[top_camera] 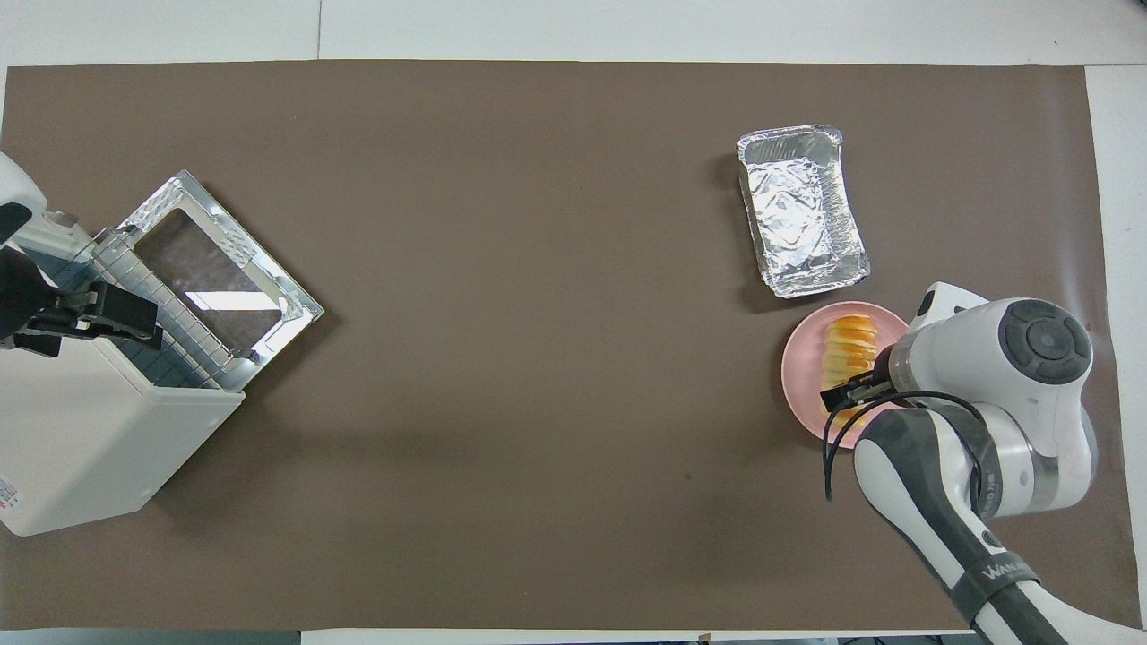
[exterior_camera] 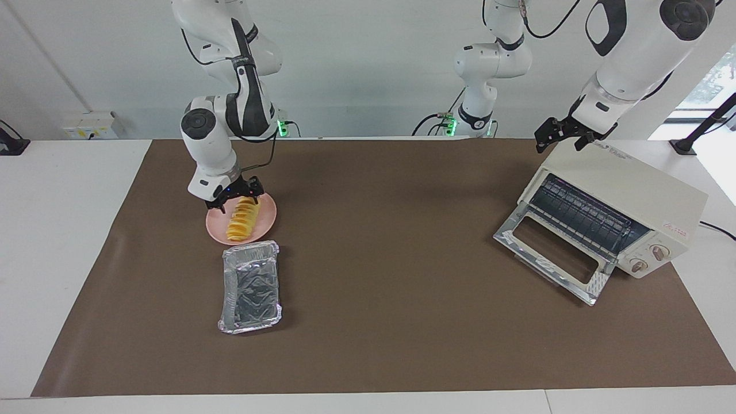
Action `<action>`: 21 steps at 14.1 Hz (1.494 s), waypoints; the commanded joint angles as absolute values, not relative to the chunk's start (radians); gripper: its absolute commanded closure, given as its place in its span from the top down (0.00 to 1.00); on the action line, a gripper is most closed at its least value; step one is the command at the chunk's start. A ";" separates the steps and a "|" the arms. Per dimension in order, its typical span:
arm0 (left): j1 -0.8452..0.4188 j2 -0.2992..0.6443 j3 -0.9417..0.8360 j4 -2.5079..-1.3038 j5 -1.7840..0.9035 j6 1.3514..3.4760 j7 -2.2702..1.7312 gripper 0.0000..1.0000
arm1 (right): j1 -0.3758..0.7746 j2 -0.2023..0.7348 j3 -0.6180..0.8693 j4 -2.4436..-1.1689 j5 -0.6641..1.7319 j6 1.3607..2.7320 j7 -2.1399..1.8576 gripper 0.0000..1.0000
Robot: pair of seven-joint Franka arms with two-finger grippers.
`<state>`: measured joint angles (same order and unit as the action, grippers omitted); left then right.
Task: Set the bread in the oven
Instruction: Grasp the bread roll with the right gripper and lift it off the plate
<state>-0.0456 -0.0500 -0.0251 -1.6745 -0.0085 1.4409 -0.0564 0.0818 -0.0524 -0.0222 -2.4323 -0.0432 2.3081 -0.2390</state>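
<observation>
Right gripper (exterior_camera: 237,201) is down at the bread (exterior_camera: 243,220) on the pink plate (exterior_camera: 265,228), fingers straddling its nearer end; squeeze gently and lift straight. Farther out lies the foil tray (exterior_camera: 251,287). Left gripper (exterior_camera: 560,135) waits over the oven (exterior_camera: 624,195), door down; its fingers are open.

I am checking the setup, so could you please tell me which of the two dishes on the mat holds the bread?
The round pink plate, nearer the robots, holds the bread; the foil tray beside it holds nothing.

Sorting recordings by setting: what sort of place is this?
Probably a robotics lab staged as a kitchen: two arms mounted at a table under a brown mat, with an oven, its door open, and bread on a plate.
</observation>
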 commanded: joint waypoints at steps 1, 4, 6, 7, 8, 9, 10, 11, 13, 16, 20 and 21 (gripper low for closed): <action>-0.034 -0.064 -0.034 -1.681 -0.002 1.451 -0.051 1.00 | 0.063 -0.046 -0.017 -2.468 -0.018 2.379 -0.275 1.00; -0.034 -0.064 -0.032 -1.681 -0.002 1.451 -0.051 1.00 | 0.061 -0.044 -0.017 -2.470 -0.018 2.381 -0.262 1.00; -0.034 -0.064 -0.034 -1.681 -0.002 1.451 -0.051 1.00 | 0.061 -0.044 -0.017 -2.471 -0.018 2.385 -0.235 0.81; -0.034 -0.064 -0.032 -1.681 -0.002 1.451 -0.051 1.00 | 0.061 -0.044 -0.015 -2.473 -0.018 2.385 -0.220 0.56; -0.034 -0.064 -0.032 -1.681 -0.002 1.451 -0.051 1.00 | 0.061 -0.044 -0.015 -2.473 -0.018 2.385 -0.209 0.29; -0.034 -0.064 -0.032 -1.681 -0.002 1.451 -0.051 1.00 | 0.063 -0.044 -0.015 -2.471 -0.018 2.385 -0.201 0.04; -0.034 -0.064 -0.034 -1.681 -0.002 1.451 -0.051 1.00 | 0.063 -0.044 -0.015 -2.471 -0.018 2.385 -0.192 0.00; -0.034 -0.064 -0.032 -1.681 -0.002 1.451 -0.051 1.00 | 0.063 -0.044 -0.015 -2.471 -0.018 2.387 -0.193 0.00; -0.034 -0.064 -0.034 -1.681 -0.002 1.451 -0.051 1.00 | 0.074 -0.040 -0.015 -2.468 -0.018 2.390 -0.189 0.00; -0.034 -0.064 -0.032 -1.681 -0.002 1.451 -0.051 1.00 | 0.077 -0.034 -0.015 -2.445 -0.018 2.381 -0.192 0.00; -0.034 -0.064 -0.034 -1.681 -0.002 1.451 -0.051 1.00 | 0.077 -0.021 -0.015 -2.349 -0.018 2.272 -0.196 0.00; -0.034 -0.064 -0.032 -1.681 -0.002 1.451 -0.051 1.00 | 0.075 -0.020 -0.015 -2.306 -0.020 2.217 -0.198 0.00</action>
